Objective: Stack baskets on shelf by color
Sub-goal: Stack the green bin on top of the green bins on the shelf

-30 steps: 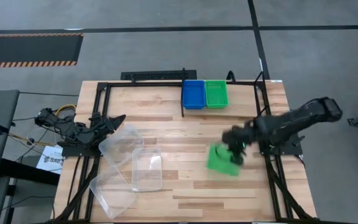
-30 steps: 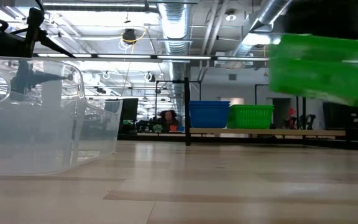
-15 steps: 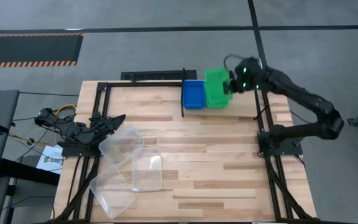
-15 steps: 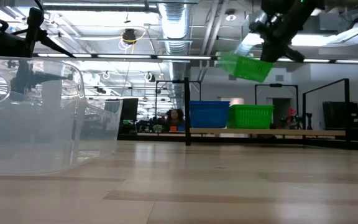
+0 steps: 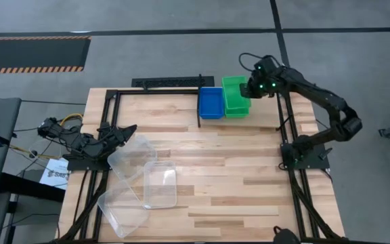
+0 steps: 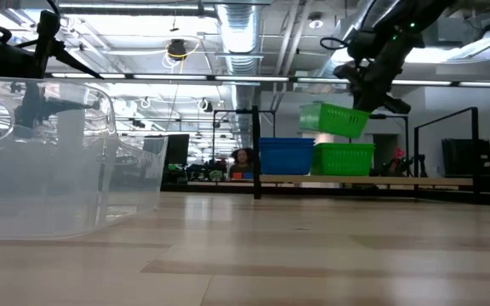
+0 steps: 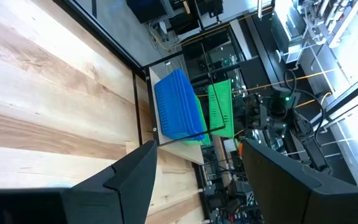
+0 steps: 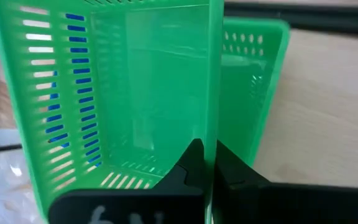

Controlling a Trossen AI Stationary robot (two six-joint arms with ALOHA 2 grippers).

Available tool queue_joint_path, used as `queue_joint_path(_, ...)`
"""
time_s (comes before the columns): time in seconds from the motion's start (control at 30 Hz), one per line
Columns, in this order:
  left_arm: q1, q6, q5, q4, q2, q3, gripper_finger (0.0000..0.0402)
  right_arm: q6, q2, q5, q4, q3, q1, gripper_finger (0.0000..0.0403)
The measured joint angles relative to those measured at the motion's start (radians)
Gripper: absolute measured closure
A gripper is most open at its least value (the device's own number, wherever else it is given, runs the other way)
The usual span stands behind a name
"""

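My right gripper [image 5: 252,88] is shut on a green basket [image 5: 233,89] and holds it in the air over a second green basket [image 5: 237,108]. That second one stands on the shelf [image 6: 398,181] at the table's far edge, beside a blue basket [image 5: 210,102]. In the low view the held basket [image 6: 334,119] hangs slightly tilted just above the shelved green one [image 6: 344,159]. Three clear baskets [image 5: 160,183] lie on the table's left half. My left gripper [image 7: 197,186] rests open at the left edge, next to them. My right gripper pinches the rim of the held basket's right side wall [image 8: 215,134], with one finger [image 8: 190,163] inside the basket and the other [image 8: 230,171] outside. The fingers come from above, slanting in from the table's right. The basket is lifted clear and a little tilted.
A thin black post [image 5: 200,102] stands at the shelf's left end beside the blue basket. Black rails [image 5: 286,122] frame the table. Cables and a paper sheet [image 5: 56,173] lie off the left edge. Bare planks [image 5: 235,183] fill the table's middle and near right.
My right gripper carried the green basket up from low over the table's right middle to the far edge. In the last half second it lowered the basket over the shelved green one and brought it nearer level. The left arm kept still.
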Motion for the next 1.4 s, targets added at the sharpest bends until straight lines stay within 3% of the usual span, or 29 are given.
queue_joint_path(0.37,0.000,0.000,-0.002,0.000,0.000,0.000,0.0178,-0.003,0.019,0.081,-0.039,0.000,0.002,0.0390)
queue_joint_path(0.6,0.000,0.000,-0.002,0.000,0.000,0.000,0.0178,-0.003,0.019,0.082,-0.038,0.000,0.002,0.0374)
queue_joint_path(1.4,0.000,0.003,0.000,0.000,0.000,0.000,0.0178,0.081,0.019,0.132,-0.051,0.000,0.034,0.0376)
